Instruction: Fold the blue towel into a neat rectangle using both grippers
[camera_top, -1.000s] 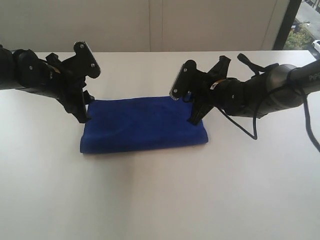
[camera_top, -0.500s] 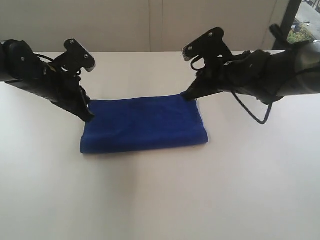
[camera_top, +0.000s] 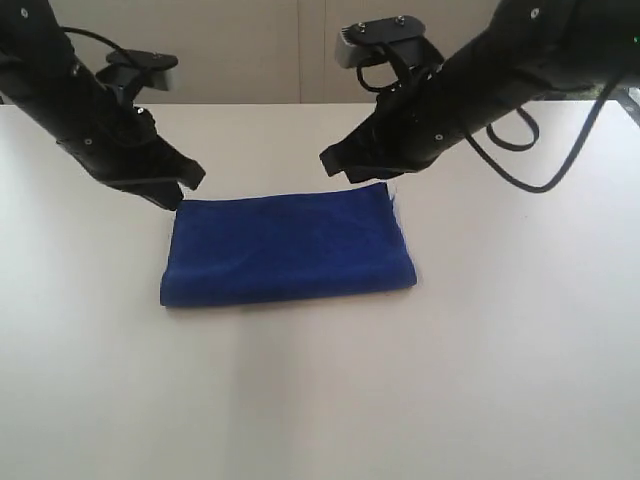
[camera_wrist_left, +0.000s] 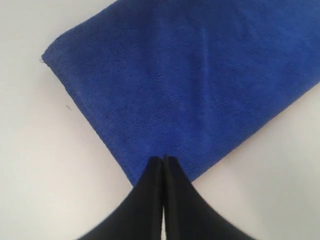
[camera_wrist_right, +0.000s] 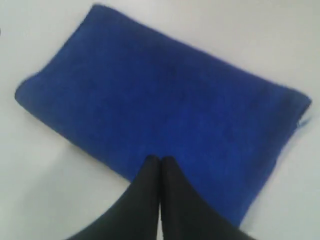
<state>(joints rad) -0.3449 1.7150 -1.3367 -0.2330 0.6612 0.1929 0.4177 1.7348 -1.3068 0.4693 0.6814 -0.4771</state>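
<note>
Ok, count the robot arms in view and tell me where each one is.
2. The left arm hangs by the towel's far left corner, the right arm by its far right corner. None seems hidden.

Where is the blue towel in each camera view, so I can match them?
Exterior view: the blue towel lies folded at the centre, on the white table.
Left wrist view: it fills most of the picture, beyond the shut left pincer.
Right wrist view: it runs slantwise across the middle, beyond the shut right pincer.
Shared landmark: the white tag at one corner, in the exterior and right wrist views only.
</note>
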